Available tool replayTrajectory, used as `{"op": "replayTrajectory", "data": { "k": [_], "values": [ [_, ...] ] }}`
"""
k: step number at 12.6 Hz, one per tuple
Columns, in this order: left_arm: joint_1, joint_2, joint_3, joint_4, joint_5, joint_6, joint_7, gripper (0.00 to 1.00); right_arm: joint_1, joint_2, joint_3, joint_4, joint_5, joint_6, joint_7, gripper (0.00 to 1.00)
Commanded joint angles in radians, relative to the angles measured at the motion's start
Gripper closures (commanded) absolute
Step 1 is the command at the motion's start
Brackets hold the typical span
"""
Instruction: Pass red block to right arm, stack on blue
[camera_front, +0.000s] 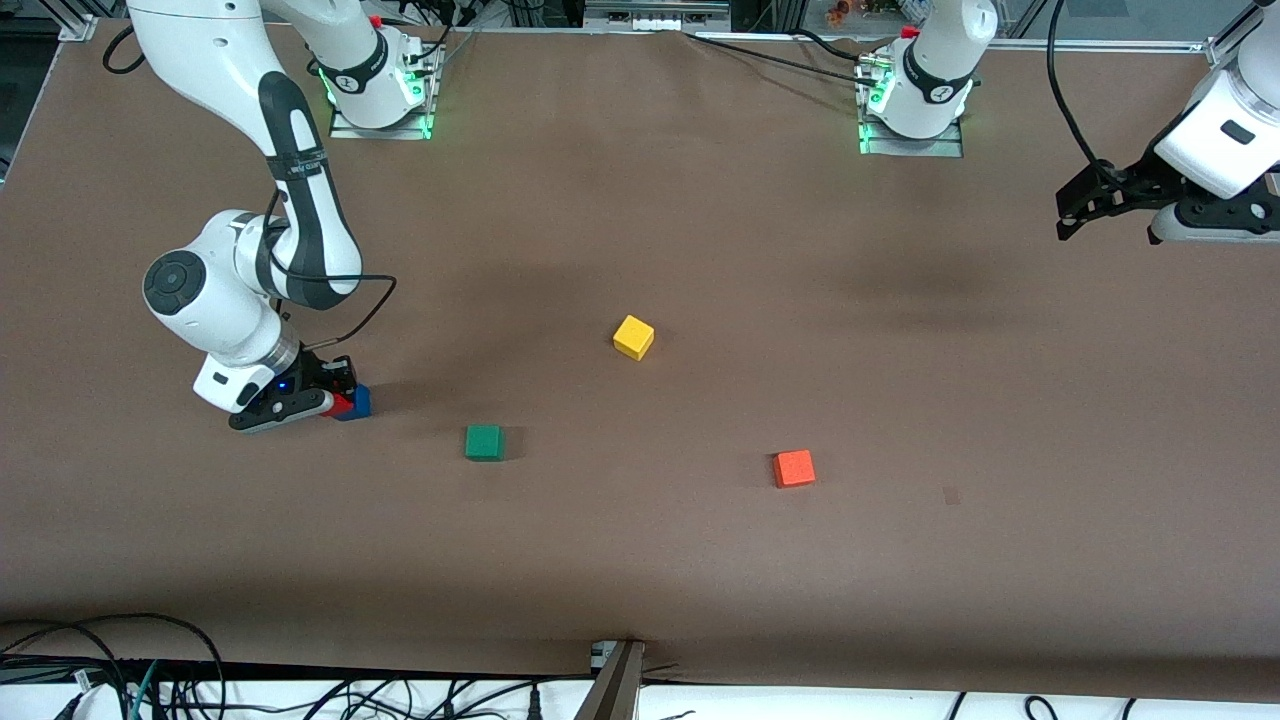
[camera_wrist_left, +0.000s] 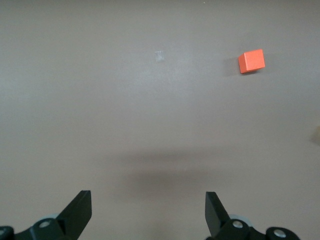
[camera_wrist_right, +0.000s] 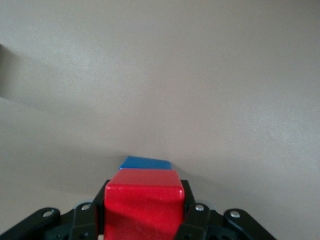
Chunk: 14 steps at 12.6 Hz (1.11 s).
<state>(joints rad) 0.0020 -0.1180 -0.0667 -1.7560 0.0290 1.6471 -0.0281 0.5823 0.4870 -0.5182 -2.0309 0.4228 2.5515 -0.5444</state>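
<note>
My right gripper (camera_front: 336, 398) is low over the table at the right arm's end, shut on the red block (camera_front: 342, 404). In the right wrist view the red block (camera_wrist_right: 144, 202) sits between the two black fingers (camera_wrist_right: 192, 212). The blue block (camera_front: 358, 401) stands on the table right against the red one, and only a strip of its top (camera_wrist_right: 146, 163) shows past the red block. I cannot tell whether the red block rests on it. My left gripper (camera_front: 1070, 212) waits raised at the left arm's end, open and empty (camera_wrist_left: 148, 200).
A green cube (camera_front: 484, 442), a yellow cube (camera_front: 633, 337) and a lighter orange-red cube (camera_front: 794, 468) lie apart on the brown table. The orange-red cube also shows in the left wrist view (camera_wrist_left: 251, 61). Cables run along the table's front edge.
</note>
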Motion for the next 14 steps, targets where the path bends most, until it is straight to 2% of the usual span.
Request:
{"op": "replayTrajectory", "data": {
  "k": [1,5,14],
  "values": [
    [-0.049,-0.008,0.03,-0.005,0.019,-0.001,-0.018,0.0,0.011,-0.011,0.001,-0.026,-0.015,0.021,0.009,0.74],
    [-0.06,0.057,0.036,0.078,0.019,-0.029,-0.047,0.0,0.017,0.004,0.001,-0.026,-0.013,0.027,0.009,0.74],
    [-0.066,0.067,0.073,0.075,0.014,-0.015,-0.05,0.0,0.017,0.012,0.001,-0.026,-0.004,0.038,0.043,0.73]
  ]
}}
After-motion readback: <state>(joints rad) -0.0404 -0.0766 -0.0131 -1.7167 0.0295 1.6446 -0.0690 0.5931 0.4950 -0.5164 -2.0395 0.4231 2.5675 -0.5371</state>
